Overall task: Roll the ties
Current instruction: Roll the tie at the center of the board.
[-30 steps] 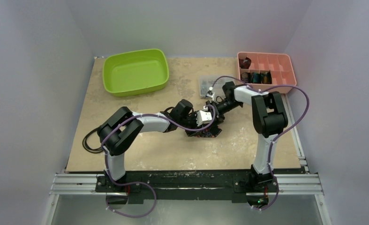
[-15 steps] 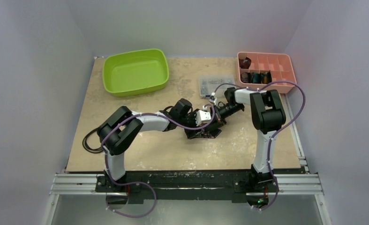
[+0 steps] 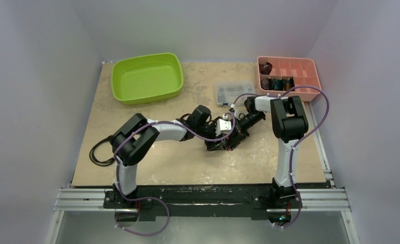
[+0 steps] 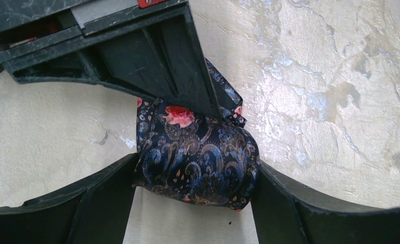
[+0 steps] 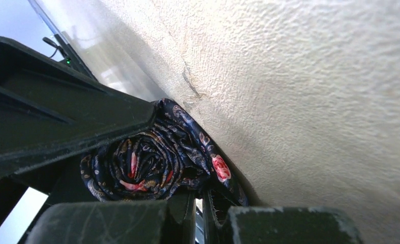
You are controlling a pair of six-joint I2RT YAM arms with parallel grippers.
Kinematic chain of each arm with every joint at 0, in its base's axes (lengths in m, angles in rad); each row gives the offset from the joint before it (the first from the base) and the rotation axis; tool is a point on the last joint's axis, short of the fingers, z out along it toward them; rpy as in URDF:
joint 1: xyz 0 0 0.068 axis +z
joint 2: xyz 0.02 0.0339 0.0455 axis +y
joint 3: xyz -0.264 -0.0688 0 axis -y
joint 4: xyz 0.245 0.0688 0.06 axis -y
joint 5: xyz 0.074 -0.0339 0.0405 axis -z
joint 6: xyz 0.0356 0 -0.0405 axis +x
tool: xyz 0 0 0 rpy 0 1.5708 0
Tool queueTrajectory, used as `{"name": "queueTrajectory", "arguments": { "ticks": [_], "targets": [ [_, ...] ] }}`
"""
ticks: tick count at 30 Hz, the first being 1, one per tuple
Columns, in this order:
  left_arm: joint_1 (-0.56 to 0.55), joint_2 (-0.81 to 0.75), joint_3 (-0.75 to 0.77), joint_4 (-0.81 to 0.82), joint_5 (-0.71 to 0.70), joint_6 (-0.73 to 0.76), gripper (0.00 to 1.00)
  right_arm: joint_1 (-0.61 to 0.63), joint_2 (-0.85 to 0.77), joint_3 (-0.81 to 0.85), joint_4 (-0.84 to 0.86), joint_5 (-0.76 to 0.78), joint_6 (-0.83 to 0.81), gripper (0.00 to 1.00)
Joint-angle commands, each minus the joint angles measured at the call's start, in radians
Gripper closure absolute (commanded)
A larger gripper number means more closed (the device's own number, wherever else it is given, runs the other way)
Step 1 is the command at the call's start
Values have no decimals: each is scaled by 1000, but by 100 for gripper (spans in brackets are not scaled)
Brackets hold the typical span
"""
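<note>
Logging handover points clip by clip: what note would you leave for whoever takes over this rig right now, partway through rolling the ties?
Left gripper: open, fingers flanking the rolled patterned tie on the table; whether they press it is unclear.
Right gripper: shut, apparently pinching the roll's outer layer.
Done: this tie is coiled. Other rolled ties sit in the pink tray at the far right.
Left: probably move this roll to the tray without letting it unwind. No unrolled tie shows from above.
</note>
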Motion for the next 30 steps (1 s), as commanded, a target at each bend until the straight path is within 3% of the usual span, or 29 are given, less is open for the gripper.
{"name": "queueTrajectory", "arguments": {
  "ticks": [1,11,20,23,27,30],
  "targets": [
    [-24,15,32,46,30,54,23,23,61,31,103,285,-62,100],
    [-53,-60,-13,-27,-41,144,17,61,86,64,45,319,-121,100],
    [-85,-57,36,-91,-93,183,21,112,100,74,19,287,-136,100],
    [-96,-36,69,-132,-97,185,30,112,104,79,20,276,-129,100],
    [-97,-29,57,-198,-128,163,56,112,78,69,24,261,-133,100],
    [-95,-28,13,-202,-176,136,66,109,51,66,17,225,-135,100]
  ]
}}
